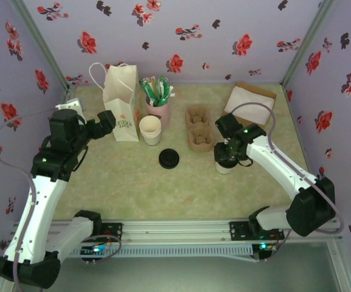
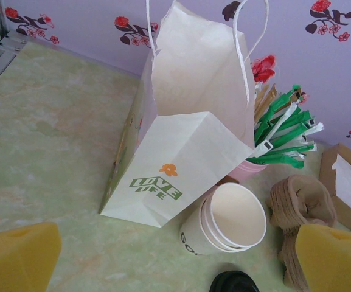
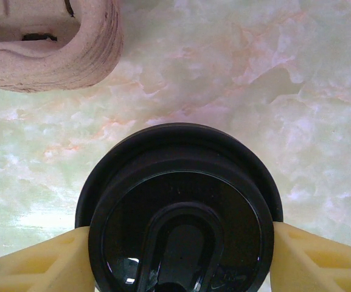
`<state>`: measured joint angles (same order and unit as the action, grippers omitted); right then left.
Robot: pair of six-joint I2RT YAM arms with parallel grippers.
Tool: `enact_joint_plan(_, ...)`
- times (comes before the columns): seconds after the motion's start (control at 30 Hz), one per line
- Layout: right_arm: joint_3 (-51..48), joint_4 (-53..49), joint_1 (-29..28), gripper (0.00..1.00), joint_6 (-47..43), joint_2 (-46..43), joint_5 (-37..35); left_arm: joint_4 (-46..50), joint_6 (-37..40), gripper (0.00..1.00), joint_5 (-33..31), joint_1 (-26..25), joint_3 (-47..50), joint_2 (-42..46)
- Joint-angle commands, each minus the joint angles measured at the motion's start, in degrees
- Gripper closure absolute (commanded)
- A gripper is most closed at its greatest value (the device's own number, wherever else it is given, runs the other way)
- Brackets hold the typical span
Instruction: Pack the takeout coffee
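The takeout coffee, a small cream cup with a black lid, stands on the table just right of the brown pulp carrier. My right gripper comes down over it, and its yellow fingers press against both sides of the lid, shut on the cup. The carrier's near corner lies just beyond the cup in the right wrist view. My left gripper hovers open in front of the white paper bag, holding nothing; its yellow pads are far apart.
The open bag stands at the back left. To the right of it are a stack of cream cups, a loose black lid and a pink cup of green sachets. A brown napkin box sits back right.
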<state>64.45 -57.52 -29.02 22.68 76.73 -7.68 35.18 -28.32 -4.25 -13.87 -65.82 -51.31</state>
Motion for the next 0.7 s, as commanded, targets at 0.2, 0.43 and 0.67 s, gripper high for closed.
enact_joint_plan(0.2,0.48,-0.58,-0.25,0.34,0.57,-0.01,0.06,-0.54,-0.07,0.0,0.61,0.44,0.34,0.32)
enact_joint_plan(0.43,-0.32,-0.21,-0.34,0.34,0.88,0.34,-0.59,-0.42,0.06,0.0,0.59,0.44,0.26,0.18)
enact_joint_plan(0.67,-1.74,0.04,-0.44,0.34,1.4,0.76,-2.05,-0.55,0.01,0.0,0.65,0.46,0.34,0.18)
